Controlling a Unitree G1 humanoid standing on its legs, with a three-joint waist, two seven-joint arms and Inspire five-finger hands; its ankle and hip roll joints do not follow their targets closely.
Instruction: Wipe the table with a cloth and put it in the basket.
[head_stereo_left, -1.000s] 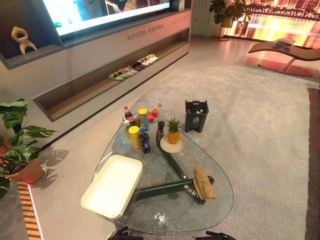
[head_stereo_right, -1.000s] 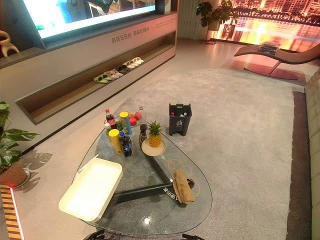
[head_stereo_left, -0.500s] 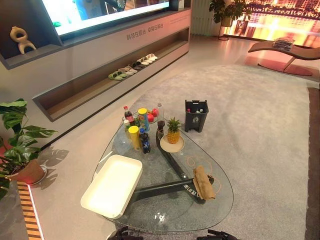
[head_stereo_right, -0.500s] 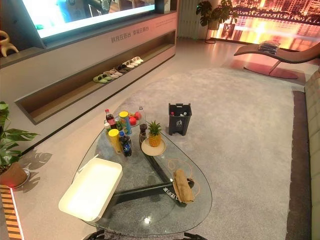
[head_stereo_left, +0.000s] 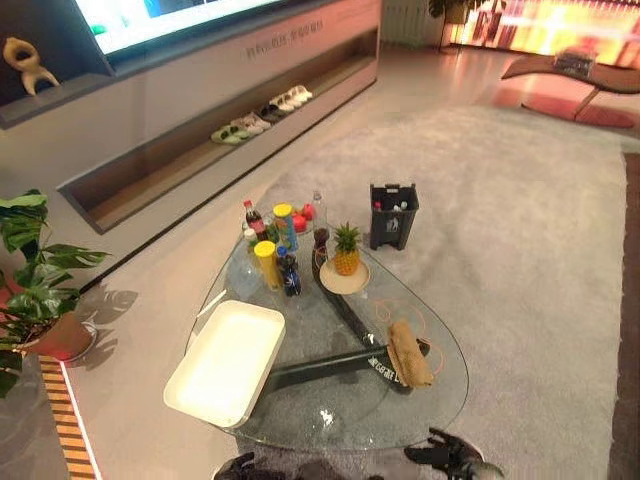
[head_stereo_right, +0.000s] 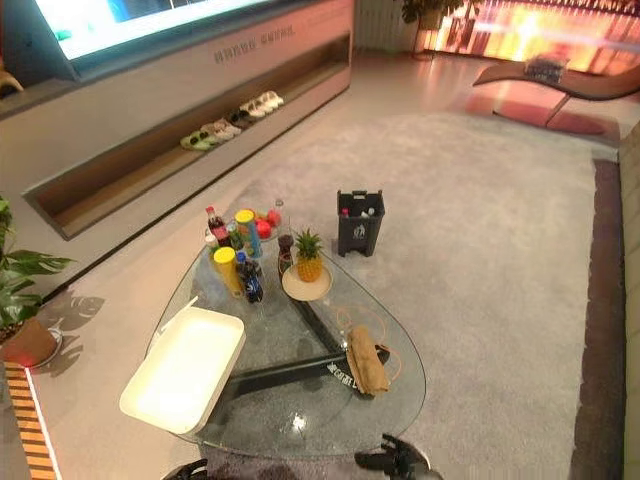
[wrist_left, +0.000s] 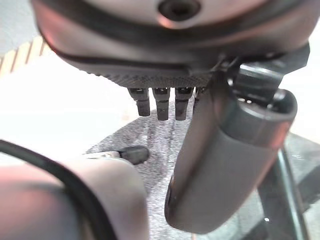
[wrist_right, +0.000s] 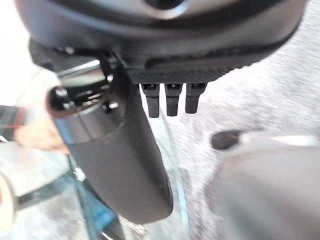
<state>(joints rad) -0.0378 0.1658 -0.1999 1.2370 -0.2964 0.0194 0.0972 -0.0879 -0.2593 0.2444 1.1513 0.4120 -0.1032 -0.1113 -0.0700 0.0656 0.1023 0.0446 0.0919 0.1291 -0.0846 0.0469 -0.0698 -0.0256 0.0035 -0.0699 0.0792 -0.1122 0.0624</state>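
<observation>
A tan cloth (head_stereo_left: 410, 352) lies bunched on the right side of the glass table (head_stereo_left: 335, 412), over the dark table base. A cream rectangular basket (head_stereo_left: 225, 362) stands on the table's left side with nothing in it. My right hand (head_stereo_left: 452, 461) is low at the table's near edge, short of the cloth and not touching it. In its wrist view the fingers (wrist_right: 169, 101) are straight and the thumb (wrist_right: 122, 160) sticks out, holding nothing. My left hand (head_stereo_left: 240, 466) is at the near edge below the basket, its fingers (wrist_left: 162, 103) straight and its thumb (wrist_left: 225, 165) free.
Bottles and cans (head_stereo_left: 272, 245) cluster at the table's far end beside a pineapple (head_stereo_left: 346, 252) on a plate. A dark bin (head_stereo_left: 392, 214) stands on the carpet beyond. A potted plant (head_stereo_left: 40, 290) is at the left, and a low shelf with shoes (head_stereo_left: 255, 118) runs behind.
The camera has tipped downward, so the whole scene has shifted. My right hand has come further up into view at the table's near edge. The cloth and basket stay put.
</observation>
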